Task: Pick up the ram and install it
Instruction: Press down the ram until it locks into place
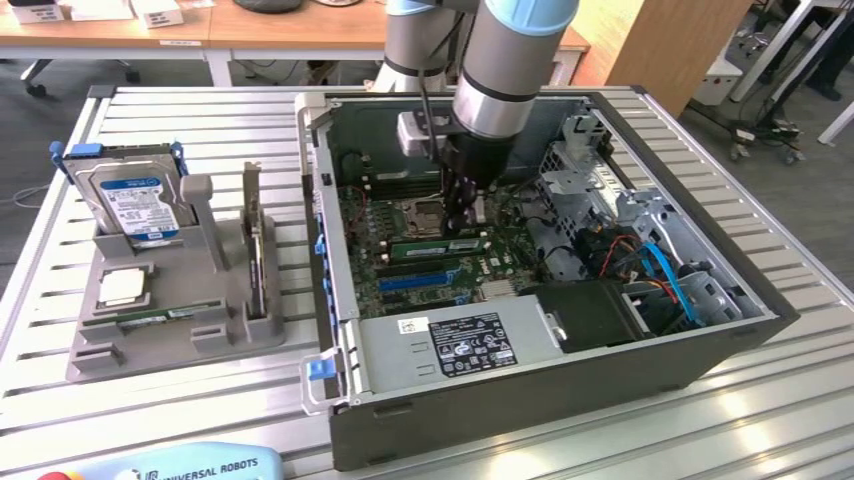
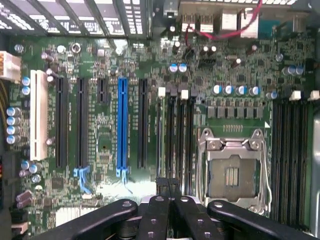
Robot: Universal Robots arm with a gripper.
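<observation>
**While the Arm Reaches Into the Case, Its Pincer Is Clenched Over the Memory Slots**

Where the arm drops into the open computer case (image 1: 747, 345), the gripper (image 1: 461, 232) hangs low over the motherboard (image 1: 367, 215). In the wrist view the gripper (image 2: 167, 187) has its two black fingers pressed together with no gap between them, their tips over the row of black memory slots (image 2: 177, 135). Nothing can be made out between the fingers.

The ram (image 1: 430, 243) stands on edge in a slot on the motherboard, a narrow green stick. In the exterior view it sits just at the gripper's six to seven o'clock. Whether the fingertips touch it cannot be told.

The processor socket (image 1: 420, 212) lies at the gripper's nine o'clock in the exterior view, and the wrist view shows its metal frame (image 2: 232, 175) beside the slots. A blue expansion slot (image 1: 407, 280) lies at the ram's seven o'clock, and the grey power supply (image 1: 454, 345) at its six o'clock.

At the case's nine o'clock a grey parts holder (image 1: 94, 355) stands on the slatted table (image 1: 174, 410), carrying an upright hard drive (image 1: 134, 200) and a square processor chip (image 1: 120, 288).
</observation>
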